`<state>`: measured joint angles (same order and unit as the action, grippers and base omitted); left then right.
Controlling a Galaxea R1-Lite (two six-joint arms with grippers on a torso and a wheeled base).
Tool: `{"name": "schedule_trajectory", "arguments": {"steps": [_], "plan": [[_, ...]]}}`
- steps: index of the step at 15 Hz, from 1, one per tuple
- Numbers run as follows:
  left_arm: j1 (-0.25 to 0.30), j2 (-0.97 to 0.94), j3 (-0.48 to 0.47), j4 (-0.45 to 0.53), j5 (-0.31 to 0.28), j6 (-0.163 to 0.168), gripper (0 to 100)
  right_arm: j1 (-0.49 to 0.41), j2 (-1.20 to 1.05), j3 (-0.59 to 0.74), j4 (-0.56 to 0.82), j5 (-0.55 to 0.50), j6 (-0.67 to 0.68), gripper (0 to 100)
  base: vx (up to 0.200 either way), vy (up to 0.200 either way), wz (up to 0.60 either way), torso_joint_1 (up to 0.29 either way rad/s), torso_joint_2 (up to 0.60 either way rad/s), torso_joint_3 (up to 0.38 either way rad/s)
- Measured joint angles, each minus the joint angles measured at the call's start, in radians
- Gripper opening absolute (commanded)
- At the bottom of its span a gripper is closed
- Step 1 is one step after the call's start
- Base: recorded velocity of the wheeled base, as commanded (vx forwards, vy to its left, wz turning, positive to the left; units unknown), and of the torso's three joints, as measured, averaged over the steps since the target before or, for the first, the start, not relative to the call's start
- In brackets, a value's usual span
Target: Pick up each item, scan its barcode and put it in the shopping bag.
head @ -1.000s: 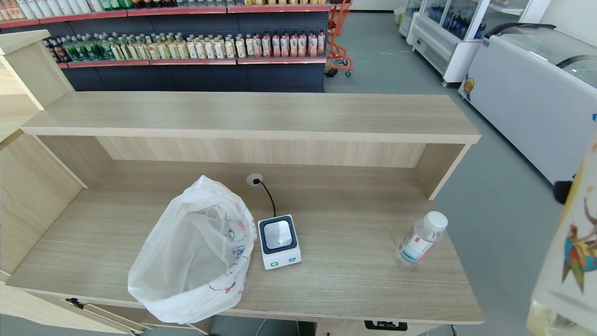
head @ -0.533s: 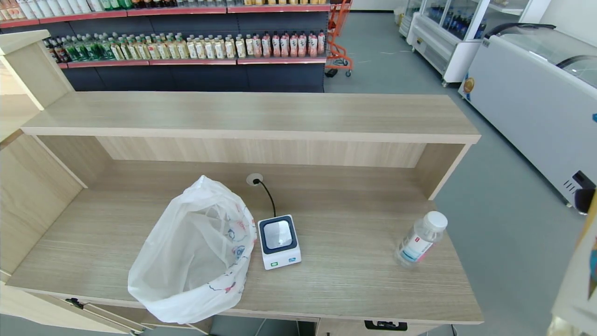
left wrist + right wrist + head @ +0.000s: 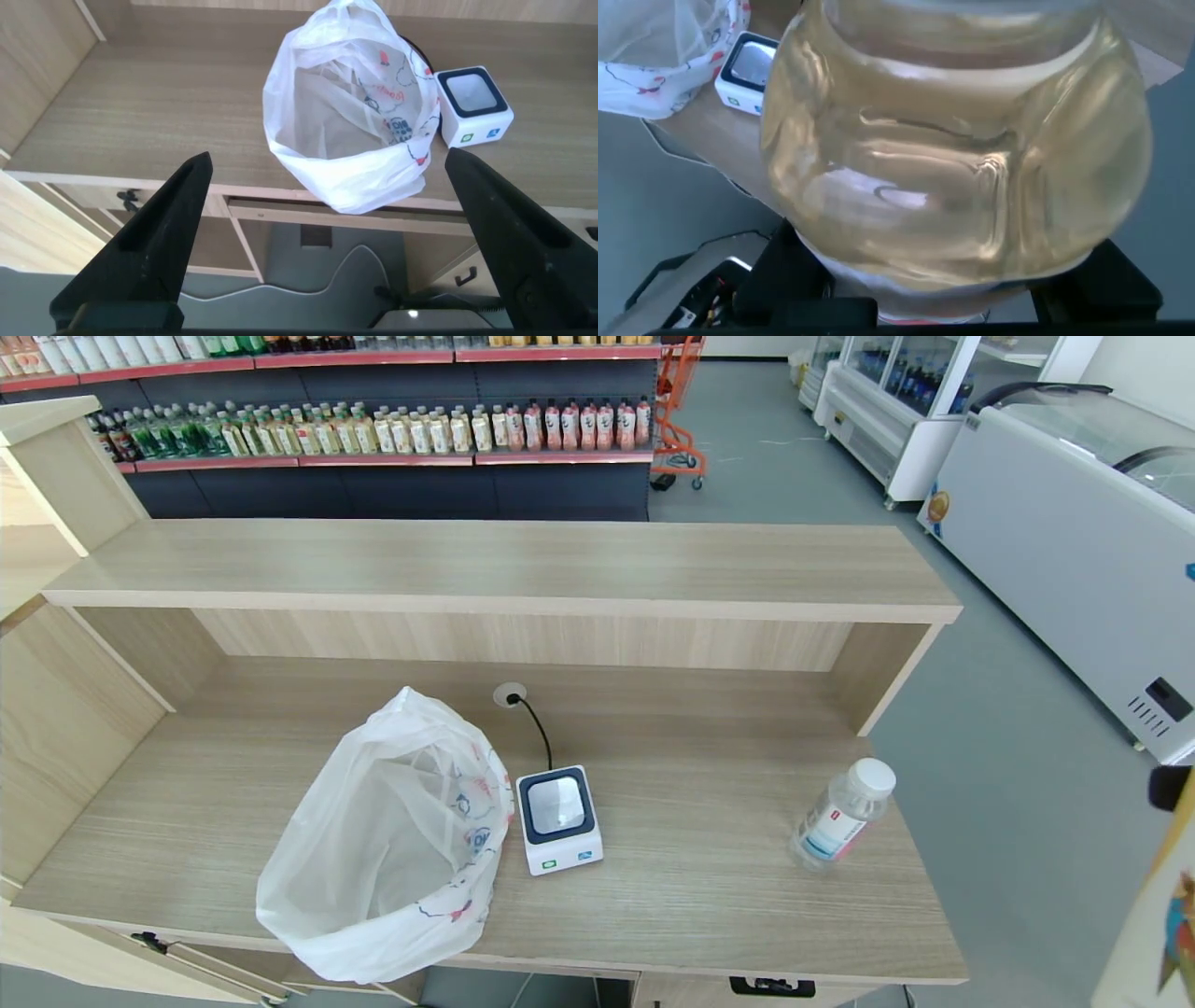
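A white plastic shopping bag (image 3: pixel 392 840) stands open on the wooden counter (image 3: pixel 700 896), with the small white scanner (image 3: pixel 557 817) just to its right. A clear water bottle (image 3: pixel 840 814) with a white cap stands near the counter's right end. My right gripper (image 3: pixel 943 308) is shut on a large clear bottle of pale yellow drink (image 3: pixel 952 159), whose colourful label (image 3: pixel 1153 933) shows off the counter's right side. My left gripper (image 3: pixel 327 252) hangs open in front of the counter, above the bag (image 3: pixel 346 121) and scanner (image 3: pixel 475 105).
A raised ledge (image 3: pixel 504 569) and side walls enclose the counter at the back and left. The scanner's black cable (image 3: pixel 537 728) runs to a hole behind it. Shelves of drinks and freezers stand across the aisle.
The held bottle has moved right and down towards the head view's lower right corner. The bag, scanner and water bottle have stayed put.
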<state>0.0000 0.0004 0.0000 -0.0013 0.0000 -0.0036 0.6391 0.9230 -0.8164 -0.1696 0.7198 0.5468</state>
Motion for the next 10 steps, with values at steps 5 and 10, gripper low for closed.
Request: {"name": "schedule_trajectory", "arguments": {"steps": [5, 10], "plan": [[0.000, 0.000, 0.000, 0.000, 0.000, 0.000, 100, -0.070, 0.015, 0.071, 0.002, -0.415, -0.582, 0, 0.000, 0.000, 0.00, 0.000, 0.00, 0.000], [0.000, 0.000, 0.000, 0.000, 0.000, 0.001, 100, -0.136, 0.041, 0.157, -0.003, -0.797, -0.817, 0, 0.000, 0.000, 0.00, 0.000, 0.00, 0.000]]}}
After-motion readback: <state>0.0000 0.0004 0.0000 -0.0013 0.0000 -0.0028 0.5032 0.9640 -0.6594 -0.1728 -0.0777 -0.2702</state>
